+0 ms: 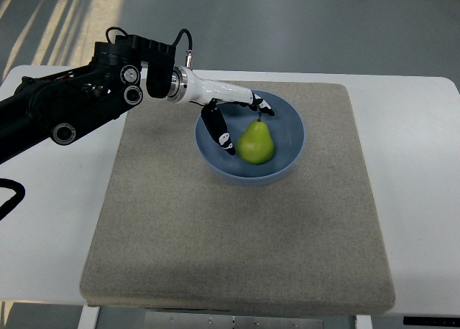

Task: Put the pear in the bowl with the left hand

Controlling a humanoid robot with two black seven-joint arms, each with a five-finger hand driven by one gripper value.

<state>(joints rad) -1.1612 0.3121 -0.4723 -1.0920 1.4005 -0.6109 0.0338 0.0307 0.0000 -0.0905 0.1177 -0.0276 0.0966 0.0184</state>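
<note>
Fingers point(224, 138) of the left hand point(231, 117) are spreading apart over the blue bowl point(295, 138), one set reaching along the far rim toward the stem, a darker one angling down toward the near left wall; I am seeing clear space between them and the pear point(256, 144), so they are pinching nothing; the pear is sitting inside the bowl, upright or nearly so, stem pointing away from me, its body resting on the bowl's floor a little right of centre; the white wrist is running back up and left from the hand to the black forearm, which is crossing the white table point(417, 149) toward the picture's left edge; the bowl is standing on a grey-beige mat point(237, 250) that is covering most of the table; the right arm is not showing anywhere.

I am judging that the placing itself is done and the release is the step in hand, since the fruit is lying free in the bowl and the hand is hanging open right beside it; what the next move is calling for, as I am reading it, is a clean lift up and back to the left, keeping the lower finger off the bowl wall so nothing gets nudged or tipped on the way out.
</note>
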